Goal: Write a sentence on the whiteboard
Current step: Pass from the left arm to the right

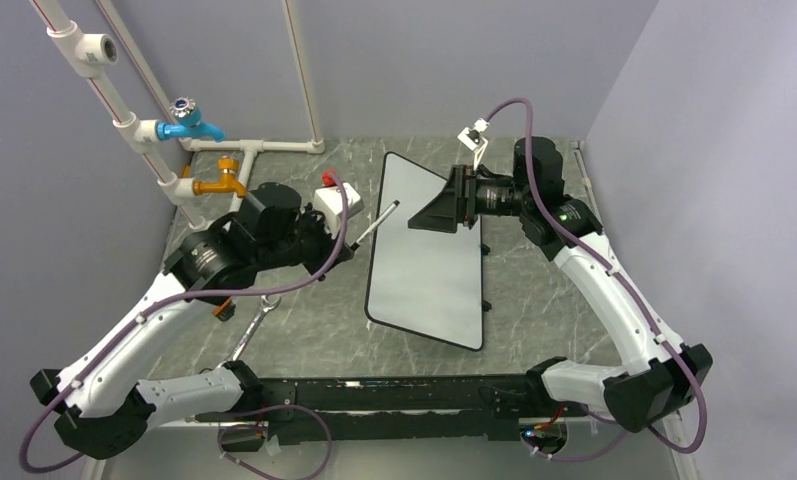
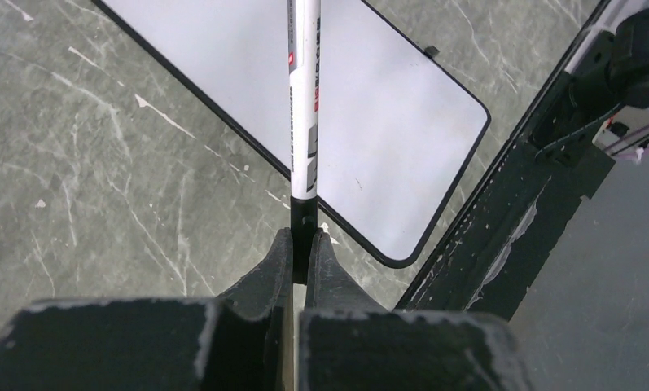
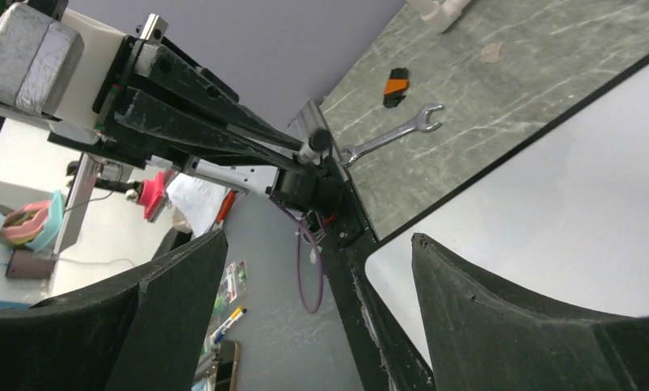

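The whiteboard [image 1: 424,280] lies flat in the middle of the table, slightly turned, and its surface is blank; no sentence shows on it. My left gripper [image 1: 352,243] is shut on the black end of a white marker [image 1: 376,222] that points toward the board's left edge. In the left wrist view the marker [image 2: 304,106] sticks straight out of the shut gripper [image 2: 304,244] over the whiteboard's [image 2: 386,122] rim. My right gripper [image 1: 419,222] hovers open and empty over the board's far part. In the right wrist view the gripper [image 3: 319,236] is wide open above the whiteboard's [image 3: 565,187] corner.
A steel wrench [image 1: 252,330] and a small orange-and-black piece [image 1: 221,310] lie left of the board. White pipes with a blue tap [image 1: 189,125] and an orange tap [image 1: 222,183] stand at the back left. A black rail [image 1: 394,395] runs along the near edge.
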Available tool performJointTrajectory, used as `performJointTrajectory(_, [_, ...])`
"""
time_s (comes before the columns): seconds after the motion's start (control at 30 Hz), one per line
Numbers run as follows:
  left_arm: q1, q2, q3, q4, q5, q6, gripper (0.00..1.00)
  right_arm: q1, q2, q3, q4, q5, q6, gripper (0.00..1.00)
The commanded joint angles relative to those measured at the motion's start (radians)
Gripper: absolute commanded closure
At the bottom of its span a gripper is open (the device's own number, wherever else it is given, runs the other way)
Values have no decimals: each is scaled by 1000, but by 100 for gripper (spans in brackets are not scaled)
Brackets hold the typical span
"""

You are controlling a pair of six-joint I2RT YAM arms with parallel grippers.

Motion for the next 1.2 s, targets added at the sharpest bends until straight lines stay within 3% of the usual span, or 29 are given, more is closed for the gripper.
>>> performJointTrajectory(0.0, [-2,28,69,-14,93,112,100,36,23,58,40,-24,-17,16])
performJointTrajectory(0.4, [-2,130,153,-45,202,223,100,122,98,104,17,-13,-25,36])
performJointTrajectory(0.93, [-2,159,166,-38,165,278,98,170,131,101,-22,-2,-49,98])
performJointTrajectory(0.97, [-2,154,163,-35,157,273,94,170,130,101,-23,0,-49,100])
performJointTrajectory(1.07, [-2,135,149,-29,115,252,48,171,118,99,-16,23,-37,100])
performJointTrajectory(1.13, [-3,118,137,-31,88,248,31,170,107,102,-10,41,-28,100])
performJointTrajectory(1.17, [-3,112,130,-30,79,246,30,170,103,104,-5,48,-22,100])
